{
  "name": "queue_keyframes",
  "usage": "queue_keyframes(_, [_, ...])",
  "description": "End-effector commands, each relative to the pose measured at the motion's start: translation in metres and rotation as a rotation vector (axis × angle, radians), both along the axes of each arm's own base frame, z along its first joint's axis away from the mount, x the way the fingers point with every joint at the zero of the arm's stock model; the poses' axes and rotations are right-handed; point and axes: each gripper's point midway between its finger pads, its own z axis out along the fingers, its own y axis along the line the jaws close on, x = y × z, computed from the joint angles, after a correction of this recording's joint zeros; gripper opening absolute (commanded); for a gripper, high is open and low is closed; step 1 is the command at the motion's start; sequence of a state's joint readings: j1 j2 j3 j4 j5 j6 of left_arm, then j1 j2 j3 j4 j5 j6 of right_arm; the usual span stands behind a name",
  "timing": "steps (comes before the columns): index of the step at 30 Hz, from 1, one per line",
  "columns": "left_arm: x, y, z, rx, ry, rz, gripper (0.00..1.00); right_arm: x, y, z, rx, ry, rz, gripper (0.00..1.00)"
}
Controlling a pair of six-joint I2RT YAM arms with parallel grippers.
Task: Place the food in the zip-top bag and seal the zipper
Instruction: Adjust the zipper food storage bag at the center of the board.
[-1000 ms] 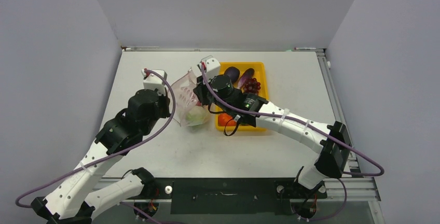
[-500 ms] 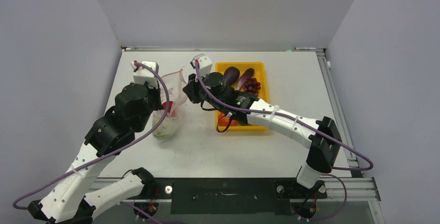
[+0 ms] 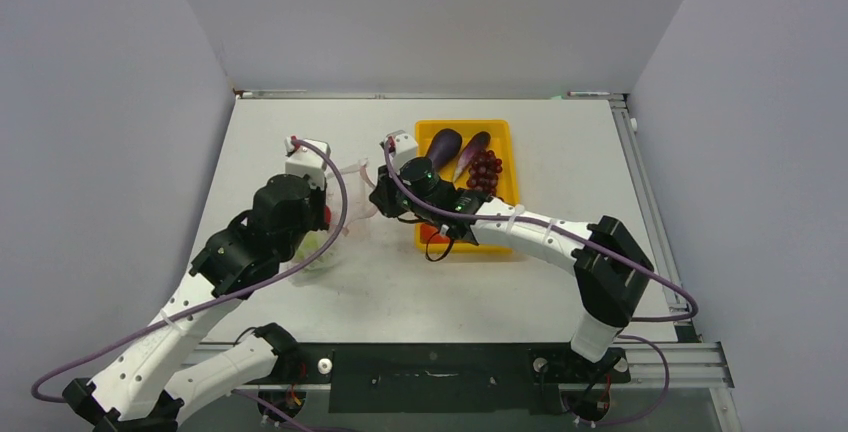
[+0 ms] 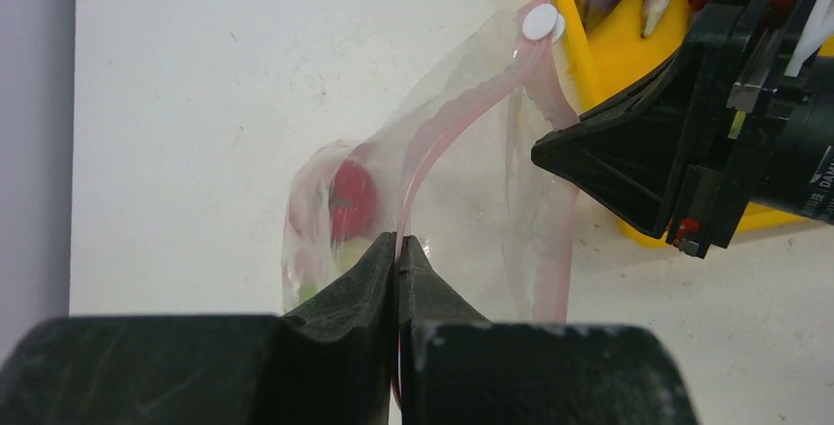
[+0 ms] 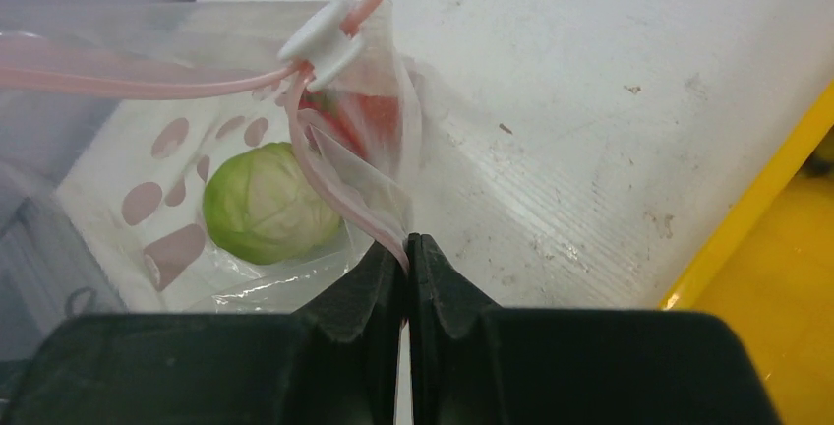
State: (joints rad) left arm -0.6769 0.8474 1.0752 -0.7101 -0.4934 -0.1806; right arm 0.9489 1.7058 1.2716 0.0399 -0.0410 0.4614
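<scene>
1. Left gripper (image 4: 398, 248): jaws fully closed, pinching narrow pink zipper (image 4: 447, 125) of clear, pink-dotted soft-plastic zip-top bag (image 5: 167, 140).
2. Right gripper (image 5: 406, 248): jaws closed on same zipper, opp. side of mouth.
3. Bag: slung betw. both grippers, beside rigid yellow tray (image 3: 506, 147); contains round green piece (image 5: 261, 204), red tomato (image 4: 351, 199).

The left claw (image 4: 398, 248) pinched the zipper (image 4: 445, 132); a tomato (image 4: 351, 199) sat in the bag (image 4: 467, 71) just ahead-left, the right claw (image 4: 539, 154) ahead-right by the tray (image 4: 588, 66).

Tray (image 3: 508, 152) close beside bag (image 4: 462, 140).
</scene>
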Motion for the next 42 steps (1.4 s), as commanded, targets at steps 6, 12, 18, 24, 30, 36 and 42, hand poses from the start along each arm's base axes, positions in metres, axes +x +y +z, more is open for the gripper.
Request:
queue_keyframes(6, [0.001,-0.022,-0.01,-0.093,-0.004,-0.072,0.0,-0.017,-0.023,0.012,0.02,-0.01,0.009,0.05])
queue_keyframes(12, [-0.001,-0.034,-0.023,-0.101,0.029,-0.137,0.0,-0.025,-0.035,0.002,-0.013,-0.004,-0.007,0.05])
queue_keyframes(18, [-0.002,-0.037,-0.027,-0.101,0.036,-0.158,0.0,-0.027,-0.051,-0.003,-0.035,-0.007,-0.052,0.05])
queue_keyframes(24, [-0.003,-0.038,-0.026,-0.123,0.032,-0.167,0.0,-0.028,-0.059,-0.004,-0.027,-0.008,-0.087,0.12])
queue_keyframes(30, [-0.002,-0.035,-0.032,-0.108,0.042,-0.163,0.0,-0.026,-0.062,0.014,0.002,-0.038,-0.101,0.25])
queue_keyframes(36, [-0.002,-0.036,-0.033,-0.104,0.048,-0.167,0.0,-0.025,-0.07,0.035,0.016,-0.077,-0.121,0.38])
queue_keyframes(42, [-0.003,-0.036,-0.034,-0.108,0.049,-0.171,0.0,-0.025,-0.091,0.049,0.001,-0.116,-0.174,0.53])
